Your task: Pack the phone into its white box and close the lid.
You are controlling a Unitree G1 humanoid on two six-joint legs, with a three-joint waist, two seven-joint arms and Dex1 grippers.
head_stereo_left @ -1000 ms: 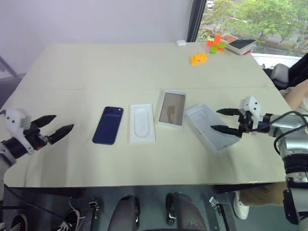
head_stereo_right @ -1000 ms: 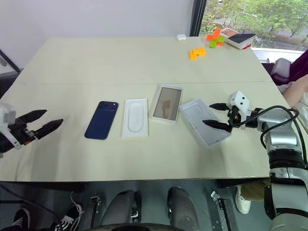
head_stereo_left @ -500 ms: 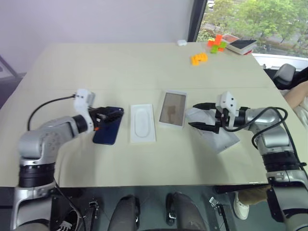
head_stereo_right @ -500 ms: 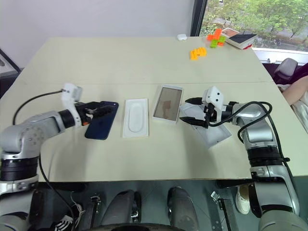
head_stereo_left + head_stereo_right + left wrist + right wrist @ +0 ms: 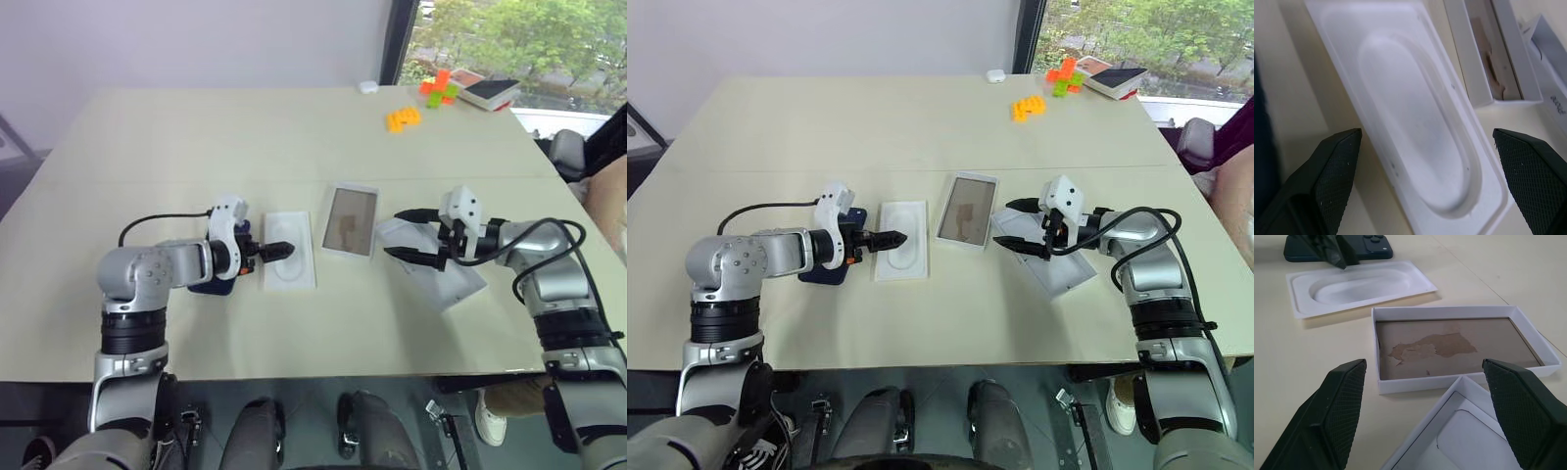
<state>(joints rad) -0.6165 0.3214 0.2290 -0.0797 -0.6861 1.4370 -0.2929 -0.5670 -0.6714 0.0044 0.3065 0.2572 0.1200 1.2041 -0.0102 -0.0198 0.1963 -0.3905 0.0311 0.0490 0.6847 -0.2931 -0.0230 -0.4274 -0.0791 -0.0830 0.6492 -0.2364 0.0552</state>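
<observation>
The left gripper (image 5: 1425,161) has its two black fingers spread wide and holds nothing; it hangs over the near-left part of the white insert (image 5: 289,251), its arm passing above the phone (image 5: 828,266), which lies flat on the table (image 5: 245,137) just left of the insert. The right gripper (image 5: 409,236) is also spread wide and empty, poised over the far-left end of the lid (image 5: 436,269), which lies inside-up and angled at the right. The white box (image 5: 350,221) sits open between insert and lid, its brownish floor bare.
</observation>
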